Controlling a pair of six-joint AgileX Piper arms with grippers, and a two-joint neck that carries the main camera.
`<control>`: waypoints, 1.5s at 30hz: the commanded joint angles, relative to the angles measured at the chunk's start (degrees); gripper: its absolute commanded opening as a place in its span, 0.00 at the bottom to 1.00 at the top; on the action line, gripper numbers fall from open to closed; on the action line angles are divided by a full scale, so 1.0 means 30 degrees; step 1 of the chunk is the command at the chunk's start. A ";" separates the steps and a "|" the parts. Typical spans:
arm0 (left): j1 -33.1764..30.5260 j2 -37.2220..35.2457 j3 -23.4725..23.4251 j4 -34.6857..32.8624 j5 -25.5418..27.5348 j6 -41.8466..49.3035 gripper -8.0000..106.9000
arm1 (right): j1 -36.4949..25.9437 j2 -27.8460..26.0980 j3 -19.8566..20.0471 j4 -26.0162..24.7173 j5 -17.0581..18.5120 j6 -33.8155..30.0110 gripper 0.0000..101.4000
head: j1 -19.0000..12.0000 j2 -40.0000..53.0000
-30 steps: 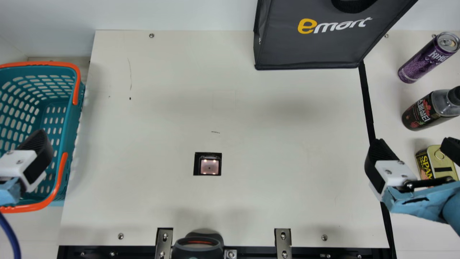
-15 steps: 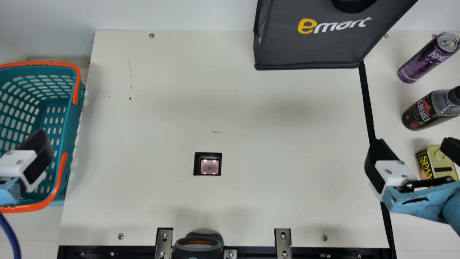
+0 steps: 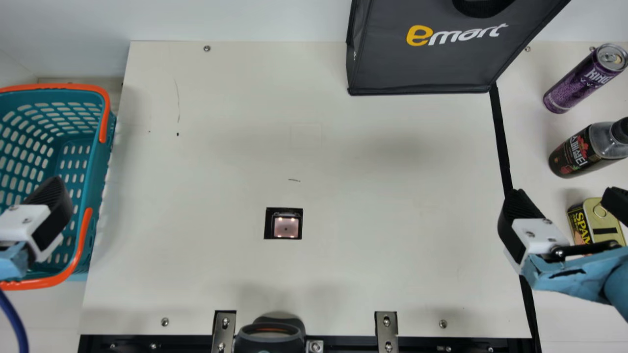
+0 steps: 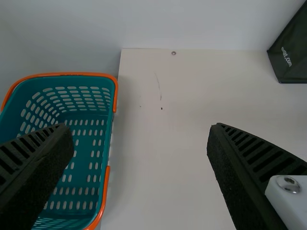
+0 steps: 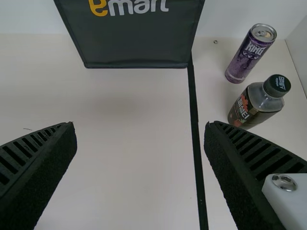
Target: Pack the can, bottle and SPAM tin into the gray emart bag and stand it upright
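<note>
Basket (image 3: 98, 166) at left, bag (image 3: 422, 68) at back, can (image 3: 573, 89) at right behind bottle (image 3: 576, 154), SPAM tin (image 3: 580, 223) before bottle

"What's that at the left of the main view?"

"A teal slotted basket (image 3: 99, 162) with orange handles (image 3: 104, 117), just beside the cream tabletop (image 3: 343, 166)."

"And below centre?"

"A black square (image 3: 268, 225) around a small lit pinkish panel (image 3: 286, 228). At the bottom edge, a dark rounded device (image 3: 270, 344) between two metal brackets (image 3: 386, 323)."

"On the right?"

"A black strip (image 3: 503, 142), running down to the lower right."
</note>
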 commanded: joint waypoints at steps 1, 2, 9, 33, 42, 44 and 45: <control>0.0000 0.0000 0.0000 0.0000 0.0000 0.0000 0.85 | 0.0000 0.0000 0.0000 0.0000 0.0000 0.0000 0.94 | -0.0172 0.0059; 0.0000 0.0000 0.0000 0.0000 0.0000 0.0000 0.85 | 0.0000 0.0000 0.0000 0.0000 0.0000 0.0000 0.94 | -0.0172 0.0059; 0.0000 0.0000 0.0000 0.0000 0.0000 0.0000 0.85 | 0.0000 0.0000 0.0000 0.0000 0.0000 0.0000 0.94 | -0.0172 0.0059; 0.0000 0.0000 0.0000 0.0000 0.0000 0.0000 0.85 | 0.0000 0.0000 0.0000 0.0000 0.0020 0.0000 0.94 | -0.0172 0.0059; 0.0000 0.0000 0.0000 0.0000 0.0000 0.0000 0.85 | 0.0000 0.0000 0.0000 0.0000 0.0003 0.0000 0.94 | -0.0172 0.0059; 0.0000 0.0000 0.0000 0.0000 0.0000 0.0000 0.85 | 0.0000 0.0000 0.0000 0.0000 0.0003 0.0000 0.94 | -0.0172 0.0059; 0.0000 0.0000 0.0000 0.0000 0.0000 0.0000 0.85 | 0.0000 0.0000 0.0000 0.0000 0.0003 0.0000 0.94 | -0.0172 0.0059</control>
